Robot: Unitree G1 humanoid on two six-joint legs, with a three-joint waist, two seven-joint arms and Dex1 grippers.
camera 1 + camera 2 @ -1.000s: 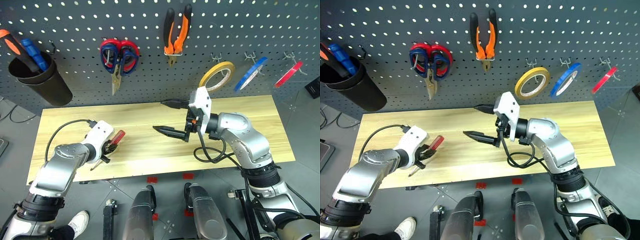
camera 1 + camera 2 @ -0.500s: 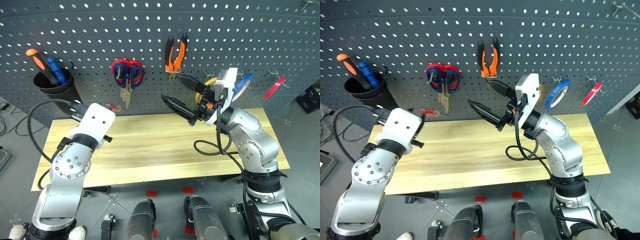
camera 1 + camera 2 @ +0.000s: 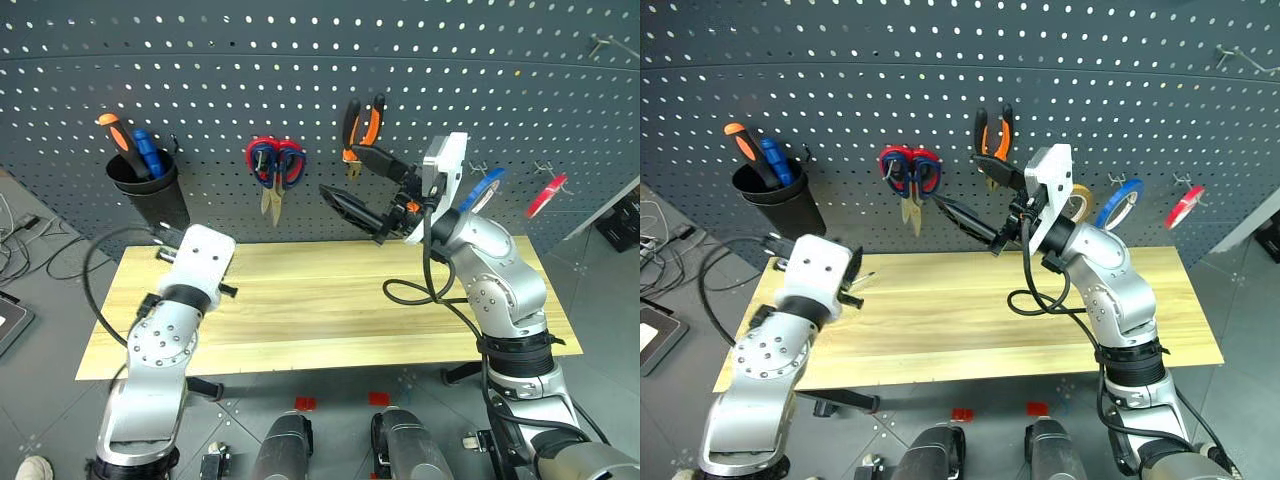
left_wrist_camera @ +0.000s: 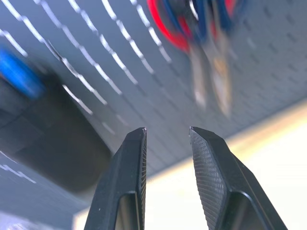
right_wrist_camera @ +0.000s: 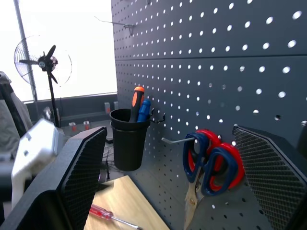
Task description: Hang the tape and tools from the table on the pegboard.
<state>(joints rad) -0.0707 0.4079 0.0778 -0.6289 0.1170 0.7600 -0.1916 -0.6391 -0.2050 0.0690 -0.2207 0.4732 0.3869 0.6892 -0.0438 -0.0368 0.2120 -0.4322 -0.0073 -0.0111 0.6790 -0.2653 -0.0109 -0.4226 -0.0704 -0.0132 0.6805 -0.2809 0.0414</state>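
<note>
I count on the pegboard (image 3: 250, 80) one pliers (image 3: 361, 125); left of the pliers, two pairs of scissors (image 3: 275, 168) and one black cup (image 3: 150, 190) with two screwdrivers. Right of the pliers hang three rolls: yellow (image 3: 1079, 203), blue (image 3: 487, 186) and the red tape (image 3: 546, 195).

One red-handled screwdriver (image 5: 101, 211) shows over the worktop (image 3: 330, 300), left of the pliers, beside the left end effector (image 4: 168, 130). I cannot tell whether that end effector grips it.

The right end effector (image 3: 340, 170) is raised just below the pliers, jaws wide apart and empty.
</note>
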